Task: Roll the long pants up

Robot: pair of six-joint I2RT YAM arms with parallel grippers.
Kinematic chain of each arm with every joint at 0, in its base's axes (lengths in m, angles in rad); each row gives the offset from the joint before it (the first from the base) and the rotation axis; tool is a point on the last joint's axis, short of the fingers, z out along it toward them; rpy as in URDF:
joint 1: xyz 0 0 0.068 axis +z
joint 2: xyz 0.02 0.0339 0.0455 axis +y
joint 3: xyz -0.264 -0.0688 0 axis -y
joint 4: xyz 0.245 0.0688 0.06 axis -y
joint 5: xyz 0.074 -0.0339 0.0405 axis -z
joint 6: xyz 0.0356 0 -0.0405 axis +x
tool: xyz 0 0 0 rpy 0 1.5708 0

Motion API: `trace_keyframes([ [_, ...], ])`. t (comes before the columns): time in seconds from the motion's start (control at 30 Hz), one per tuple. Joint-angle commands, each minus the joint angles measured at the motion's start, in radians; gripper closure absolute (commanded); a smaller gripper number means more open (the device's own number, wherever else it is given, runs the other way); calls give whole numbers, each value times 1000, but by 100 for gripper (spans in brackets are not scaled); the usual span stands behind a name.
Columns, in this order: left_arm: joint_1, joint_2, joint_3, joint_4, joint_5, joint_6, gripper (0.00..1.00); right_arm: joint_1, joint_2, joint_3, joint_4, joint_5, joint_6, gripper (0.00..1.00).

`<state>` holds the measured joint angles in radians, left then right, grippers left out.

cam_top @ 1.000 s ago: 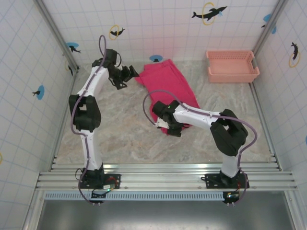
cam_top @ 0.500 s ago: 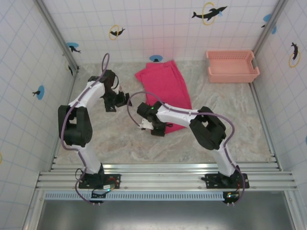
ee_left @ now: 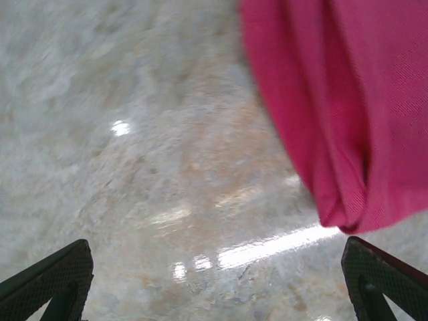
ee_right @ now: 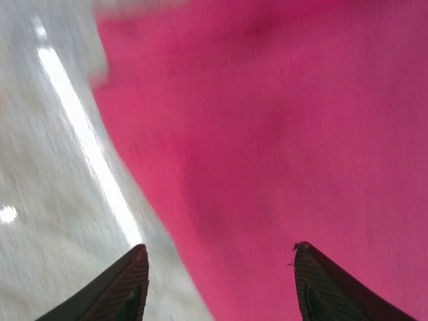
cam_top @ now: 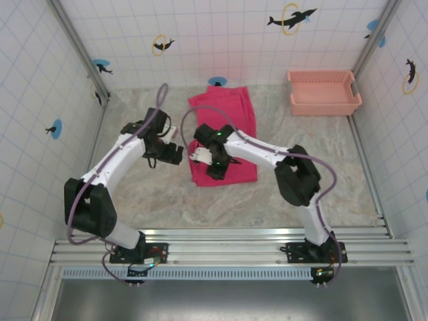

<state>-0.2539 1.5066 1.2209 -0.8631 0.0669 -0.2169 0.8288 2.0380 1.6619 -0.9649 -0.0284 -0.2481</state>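
The bright pink-red soft fabric long pants [cam_top: 234,124] are seen lying flat in the upper middle of the overhead view, gathered into a long strip that runs from just below the back wall down toward the centre of the frame. They are spread on the grey-beige marbled table [cam_top: 154,200]. In the left wrist view the long pants [ee_left: 361,100] are found in the upper right of the frame, with a rounded folded edge ending at the right side just above the lower right finger. In the right wrist view the long pants [ee_right: 281,120] are blurred and cover the frame apart from a strip of table at the left. The right gripper [cam_top: 215,162] is placed over the lower left part of the strip in the overhead view; in its own view the right gripper [ee_right: 219,246] is seen released, its two dark fingers spread wide above the fabric, and contact cannot be told. The left gripper [cam_top: 175,152] is held just left of the fabric's left edge; in its wrist view the left gripper [ee_left: 215,244] is likewise released, nothing being held between its fingers but bare table. A salmon-pink plastic lattice basket [cam_top: 324,105] is set at the upper right, well apart from the pants, against the white tiled wall [cam_top: 227,30] marked with dolphin stickers
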Motion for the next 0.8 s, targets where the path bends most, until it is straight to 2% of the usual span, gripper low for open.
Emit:
trace_keyframes([
  [0.0,-145,-25,-38,19,-160,184,3,-52,-215,-207,66,49,-60,35],
  [0.07,-175,-26,-72,31,-131,143,3,-51,-289,-331,117,85,-89,31],
  [0.1,-177,-41,-105,67,-82,122,2,-50,-318,-384,152,112,-87,30],
  [0.2,-183,-110,-210,187,-16,25,2,-48,-334,-468,209,147,-87,30],
  [0.33,-185,-141,-247,212,-37,-44,2,-45,-289,-509,291,214,-102,31],
  [0.47,-185,-86,-188,143,-66,-29,3,-34,-266,-551,401,328,-119,34],
  [0.67,-185,-45,-129,97,-100,-3,3,-45,-199,-562,471,309,-135,37],
  [0.73,-184,-35,-112,88,-106,0,2,-41,-154,-538,461,305,-138,43],
  [0.77,-185,-30,-101,81,-111,2,2,-41,-136,-514,437,283,-149,49],
])
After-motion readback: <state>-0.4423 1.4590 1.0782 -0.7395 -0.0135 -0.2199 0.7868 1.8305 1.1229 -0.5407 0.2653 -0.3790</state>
